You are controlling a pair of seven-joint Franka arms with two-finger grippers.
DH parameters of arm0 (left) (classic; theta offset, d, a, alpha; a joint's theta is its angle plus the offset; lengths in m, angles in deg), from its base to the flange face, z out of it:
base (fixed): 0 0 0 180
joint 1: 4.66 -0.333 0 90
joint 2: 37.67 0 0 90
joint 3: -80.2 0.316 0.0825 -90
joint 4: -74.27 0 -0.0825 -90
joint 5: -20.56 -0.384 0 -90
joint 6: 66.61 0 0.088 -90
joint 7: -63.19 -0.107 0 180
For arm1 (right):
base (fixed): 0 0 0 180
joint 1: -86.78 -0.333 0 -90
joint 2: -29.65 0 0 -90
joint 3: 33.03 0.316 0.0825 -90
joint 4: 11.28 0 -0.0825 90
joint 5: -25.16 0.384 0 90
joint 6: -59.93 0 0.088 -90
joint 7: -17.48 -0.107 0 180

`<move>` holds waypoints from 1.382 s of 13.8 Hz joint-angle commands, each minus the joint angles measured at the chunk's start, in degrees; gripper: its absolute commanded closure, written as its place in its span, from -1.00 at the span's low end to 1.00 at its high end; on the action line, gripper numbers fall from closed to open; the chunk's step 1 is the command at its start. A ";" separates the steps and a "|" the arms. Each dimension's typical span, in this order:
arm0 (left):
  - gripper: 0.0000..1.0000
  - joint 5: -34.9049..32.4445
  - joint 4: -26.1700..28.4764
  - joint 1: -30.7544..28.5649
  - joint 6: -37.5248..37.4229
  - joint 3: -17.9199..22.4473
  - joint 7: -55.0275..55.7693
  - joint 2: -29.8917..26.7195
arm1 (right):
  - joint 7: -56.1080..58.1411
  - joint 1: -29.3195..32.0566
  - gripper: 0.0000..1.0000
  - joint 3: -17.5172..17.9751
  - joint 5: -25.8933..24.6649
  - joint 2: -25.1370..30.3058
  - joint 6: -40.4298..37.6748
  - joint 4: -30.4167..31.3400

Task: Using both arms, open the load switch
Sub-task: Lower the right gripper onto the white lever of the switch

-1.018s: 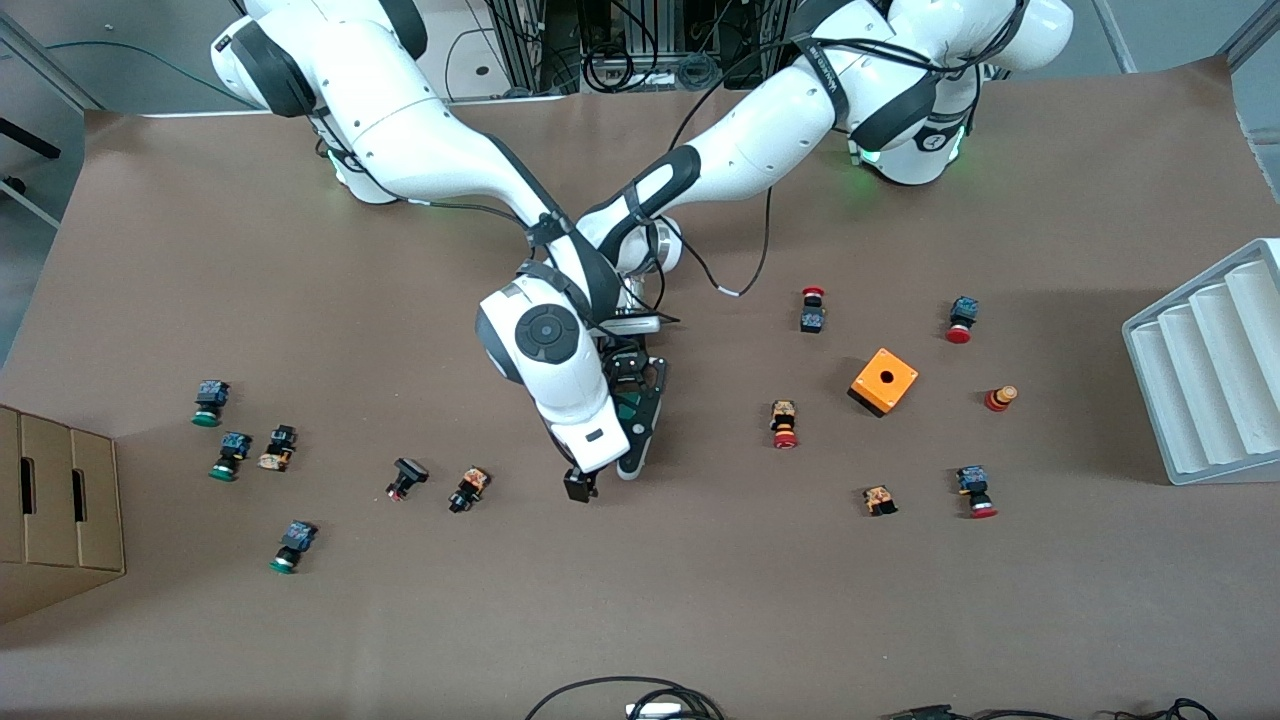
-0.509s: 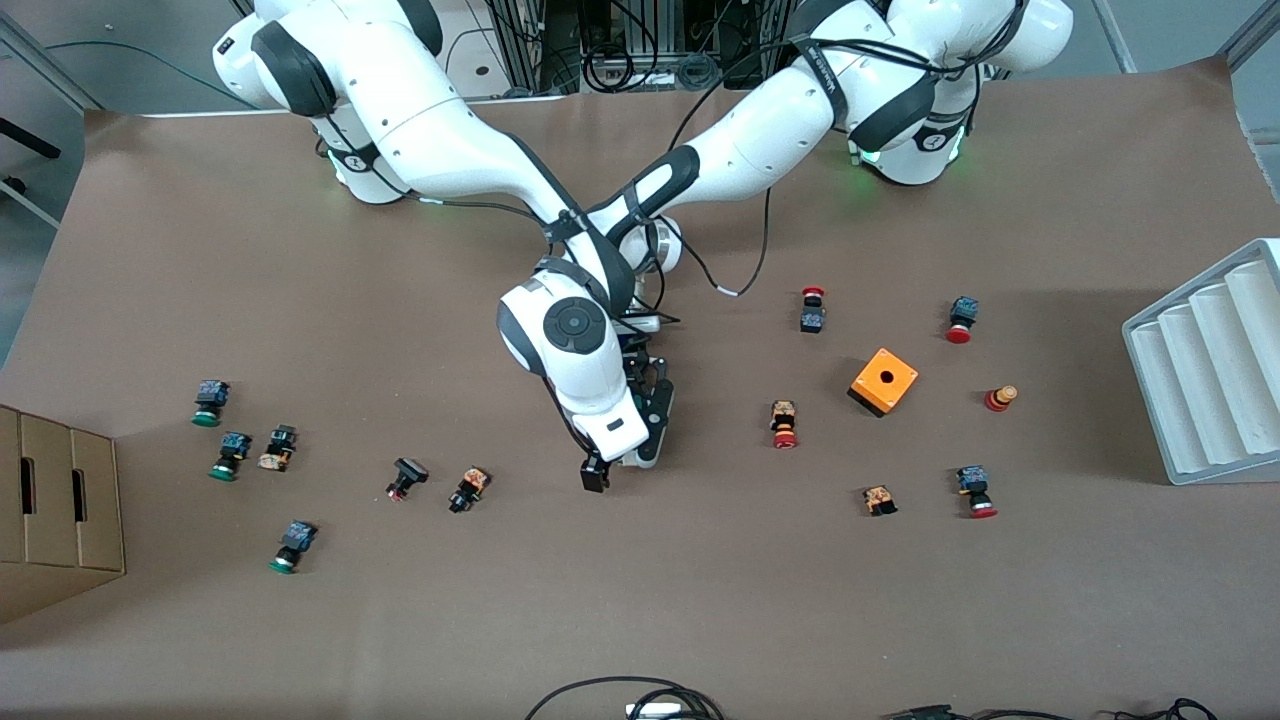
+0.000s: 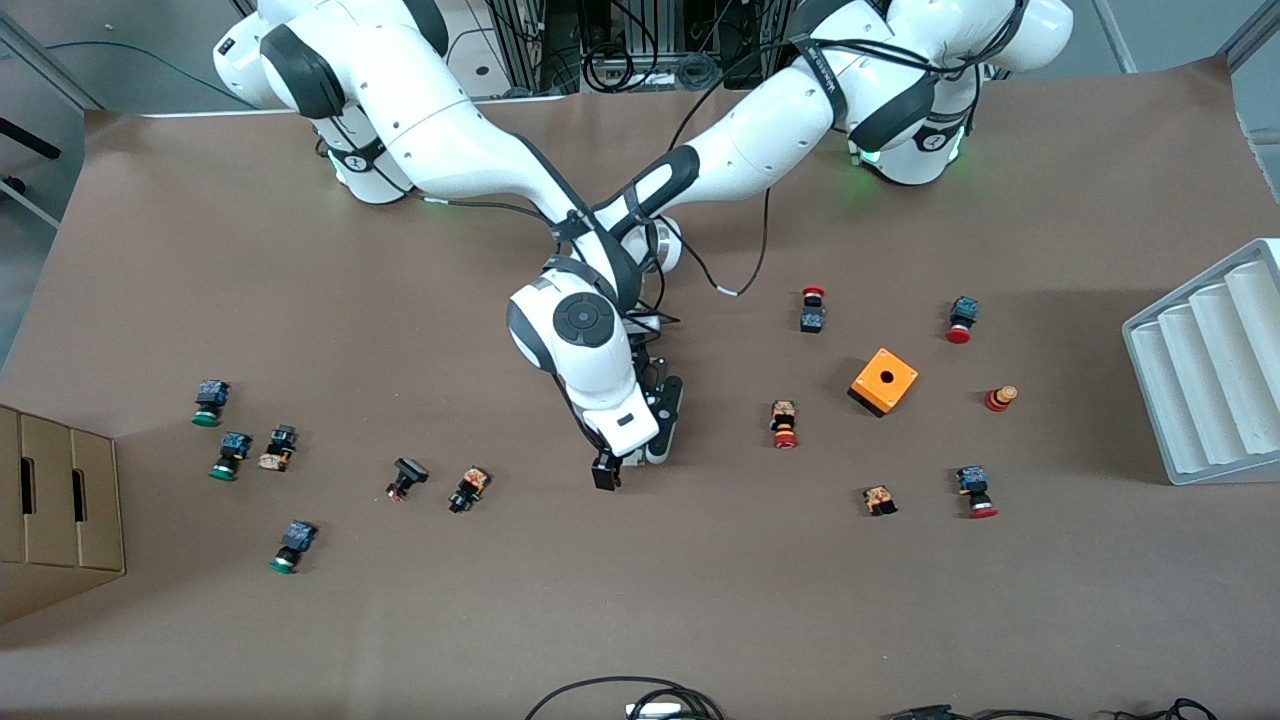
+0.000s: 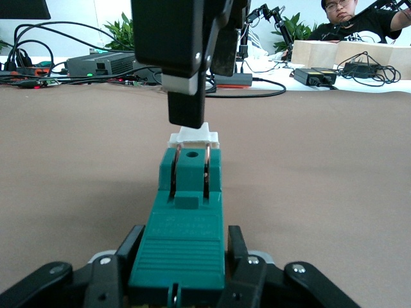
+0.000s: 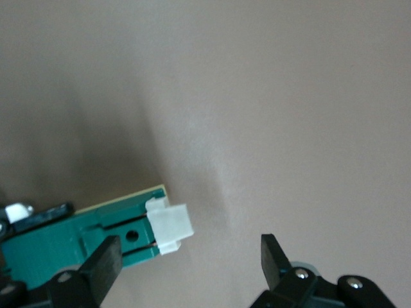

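Brown paper-covered table [image 3: 300, 620] under me. Cardboard box [image 3: 55, 510] at right arm's end, grey ridged tray [image 3: 1205, 375] at left arm's end. Black cables [image 3: 625, 695] at the near edge. Potted plants [image 4: 122, 32] and a seated person [image 4: 359, 22] past the table.

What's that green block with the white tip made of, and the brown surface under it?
The load switch looks like moulded matte green plastic, with crisp ribs and a round hole. Its white sliding piece seems a glossier, slightly translucent plastic. The table cover looks like brown paper or thin felt: dull, with faint creases.
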 commanded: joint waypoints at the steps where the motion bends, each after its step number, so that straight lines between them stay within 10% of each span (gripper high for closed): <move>1: -0.19 -0.23 -1.67 0.64 2.26 0.15 1.36 3.36 | -0.61 -1.12 -0.93 -0.95 1.62 -2.43 1.48 -2.39; 19: -0.19 -0.23 -1.67 0.64 2.26 0.24 1.36 3.27 | -2.10 -1.30 -0.74 -0.87 1.89 -3.93 3.94 -2.40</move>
